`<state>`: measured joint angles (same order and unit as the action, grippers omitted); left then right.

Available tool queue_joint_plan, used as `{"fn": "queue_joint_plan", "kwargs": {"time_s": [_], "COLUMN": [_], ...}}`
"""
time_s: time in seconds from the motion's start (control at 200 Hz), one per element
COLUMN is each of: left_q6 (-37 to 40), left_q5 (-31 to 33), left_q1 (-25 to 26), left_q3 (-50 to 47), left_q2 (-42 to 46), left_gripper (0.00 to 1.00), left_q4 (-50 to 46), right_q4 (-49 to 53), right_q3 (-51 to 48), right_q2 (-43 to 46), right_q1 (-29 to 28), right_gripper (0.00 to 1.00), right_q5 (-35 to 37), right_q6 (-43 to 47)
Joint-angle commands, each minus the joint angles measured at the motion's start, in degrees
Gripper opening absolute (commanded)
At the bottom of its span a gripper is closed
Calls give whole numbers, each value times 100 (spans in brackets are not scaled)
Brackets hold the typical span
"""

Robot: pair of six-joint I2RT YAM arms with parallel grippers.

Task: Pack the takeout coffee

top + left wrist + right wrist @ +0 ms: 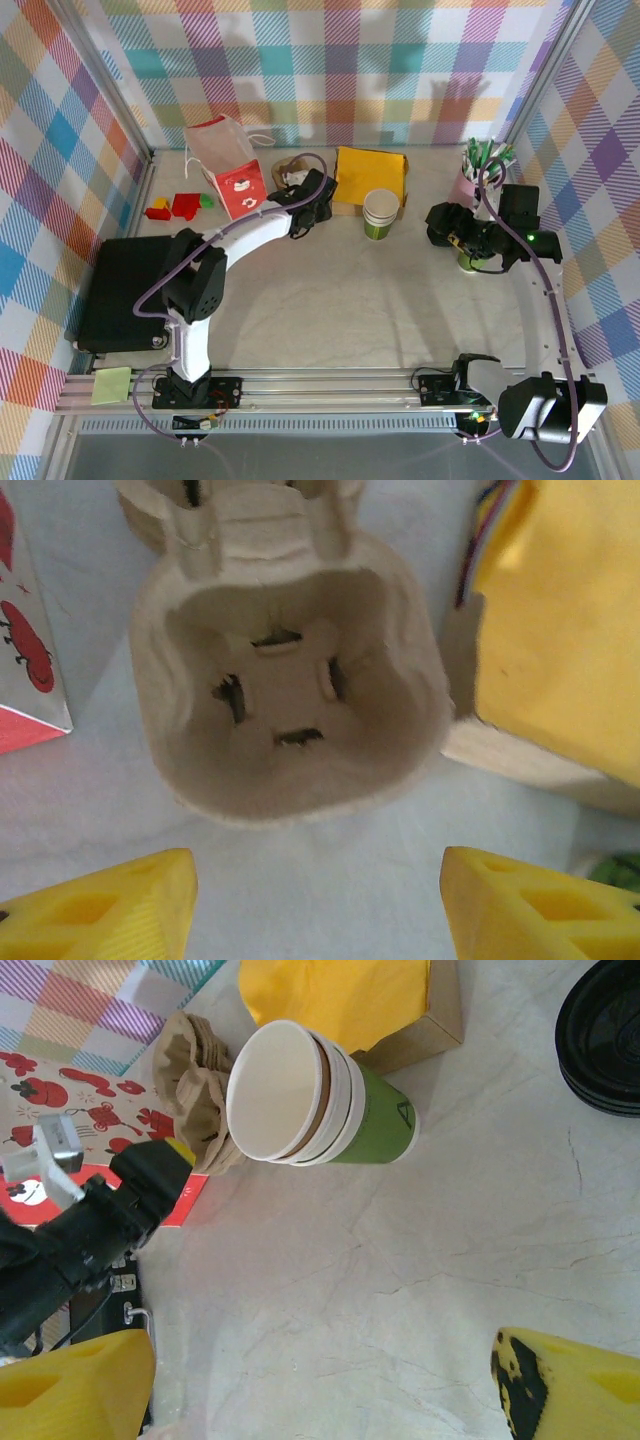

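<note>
A small green cup (pixel 467 263), possibly the takeout coffee, peeks out from under my right arm; its top is hidden. Round black lids (pixel 605 1040) lie at the upper right of the right wrist view. My right gripper (pixel 320 1385) is open over bare table, its yellow fingers (pixel 70 1390) wide apart; it hangs right of the cup stack (pixel 438 226). My left gripper (pixel 320 905) is open just short of a brown pulp cup carrier (pixel 285 680), whose pocket is empty. From above, that left gripper (pixel 312 205) sits at the carrier (pixel 292 170).
A taller stack of green-and-white cups (pixel 380 213) stands mid-table. Yellow napkins on a box (pixel 370 172) lie behind it. A red-and-white paper bag (pixel 232 168), toy blocks (pixel 178 206) and a black tray (pixel 120 290) are at left. A pink cup of sticks (pixel 478 172) stands far right.
</note>
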<state>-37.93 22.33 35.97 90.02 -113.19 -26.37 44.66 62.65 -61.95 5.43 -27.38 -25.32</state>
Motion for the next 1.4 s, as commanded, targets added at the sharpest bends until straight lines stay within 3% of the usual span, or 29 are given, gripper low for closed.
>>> {"fn": "queue_joint_plan", "kwargs": {"time_s": [0.0, 0.57, 0.93, 1.395], "left_q6": [-337, -300, -129, 15], "left_q5": [454, 414, 316, 290], "left_q1": [-223, -536, -538, -529], "left_q3": [341, 967, 999, 1018], "left_q2": [-260, -1025, -1014, -851], "left_gripper": [62, 50, 31, 28], "left_q4": [-311, -492, -465, -441], "right_q4": [-196, -232, -272, -308], "right_q3": [-7, 42, -1, -14], "right_q2": [127, 25, 17, 52], "right_q1": [-31, -51, -66, -71], "right_gripper": [87, 87, 87, 87], "right_q5": [-175, -158, -166, -172], "right_q6": [-30, 30, 37, 11]}}
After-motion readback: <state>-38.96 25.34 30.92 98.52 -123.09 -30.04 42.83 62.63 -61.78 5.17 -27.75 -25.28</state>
